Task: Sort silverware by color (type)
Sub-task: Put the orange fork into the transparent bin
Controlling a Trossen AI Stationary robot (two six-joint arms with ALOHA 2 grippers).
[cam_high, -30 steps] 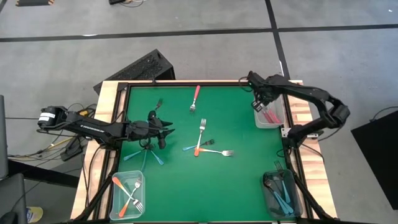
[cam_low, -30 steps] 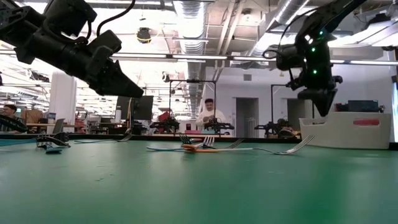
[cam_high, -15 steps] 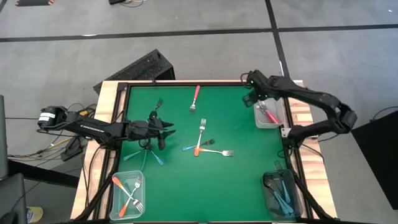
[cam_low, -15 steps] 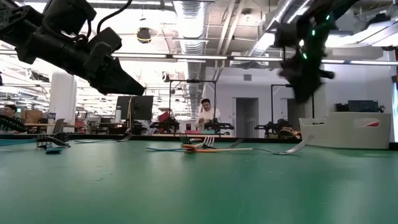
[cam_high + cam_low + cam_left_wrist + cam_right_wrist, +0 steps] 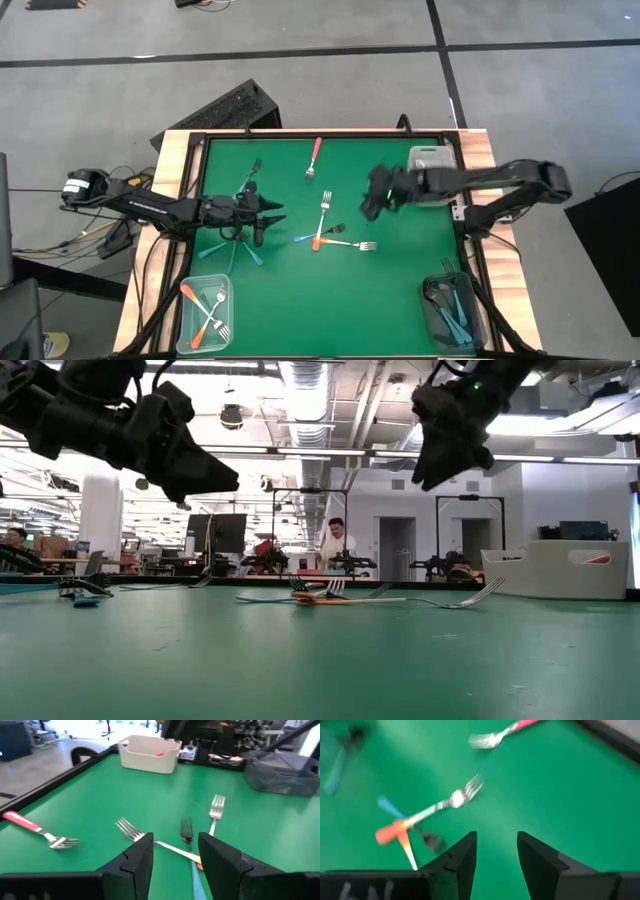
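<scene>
Three forks, among them an orange-handled and a light-blue one (image 5: 325, 236), lie crossed in a pile at the table's middle. A pink-handled fork (image 5: 314, 160) lies near the far edge, and several light-blue forks (image 5: 236, 251) lie on the left. My left gripper (image 5: 268, 212) hovers open above the table, left of the pile. In its wrist view (image 5: 175, 854) the crossed forks (image 5: 186, 834) lie just ahead. My right gripper (image 5: 374, 203) hovers open, right of the pile. Its wrist view (image 5: 496, 851) looks down on the orange fork (image 5: 395, 831).
A clear bin (image 5: 432, 172) at the far right holds pink forks. A bin (image 5: 452, 312) at the near right holds blue ones. A bin (image 5: 204, 314) at the near left holds orange ones. A dark fork (image 5: 255, 167) lies far left. People sit in the room beyond the table.
My right gripper has swung from above the far-right bin toward the table's left and near side, and now hangs beside the central pile. The forks on the table have stayed where they were.
</scene>
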